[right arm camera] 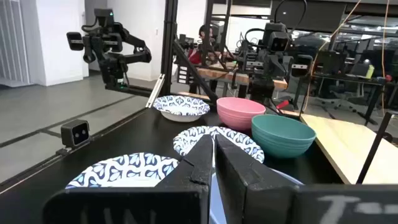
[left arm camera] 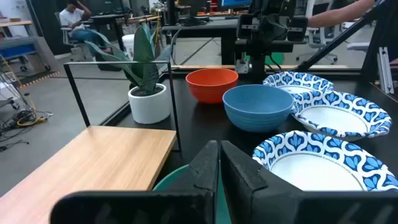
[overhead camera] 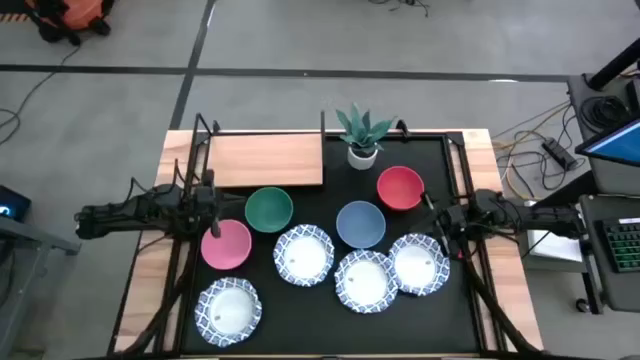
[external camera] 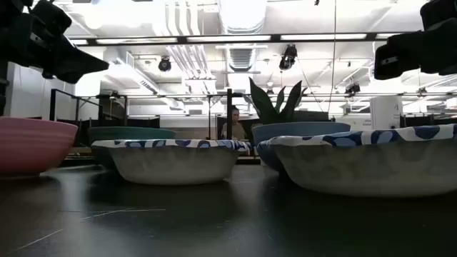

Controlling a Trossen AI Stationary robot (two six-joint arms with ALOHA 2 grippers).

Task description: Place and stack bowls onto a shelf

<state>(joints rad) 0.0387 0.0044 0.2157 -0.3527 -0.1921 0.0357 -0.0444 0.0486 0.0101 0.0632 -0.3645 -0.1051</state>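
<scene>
The shelf's light-wood board (overhead camera: 265, 160) stands at the table's far left. On the black tabletop sit a green bowl (overhead camera: 268, 209), a pink bowl (overhead camera: 226, 243), a blue bowl (overhead camera: 360, 223), a red bowl (overhead camera: 400, 188) and several white bowls with blue patterned rims (overhead camera: 303, 255), each on its base. My left gripper (overhead camera: 218, 207) hovers shut just left of the green bowl (left arm camera: 174, 179), between the shelf and the pink bowl. My right gripper (overhead camera: 437, 225) hovers shut at the table's right, between the red bowl and a patterned bowl (overhead camera: 420, 265). Neither holds anything.
A white pot with a green plant (overhead camera: 362, 138) stands at the far edge, right of the shelf and beside the red bowl. A thin black frame (left arm camera: 124, 62) rises around the shelf board. A patterned bowl (overhead camera: 229, 307) lies near the table's front left corner.
</scene>
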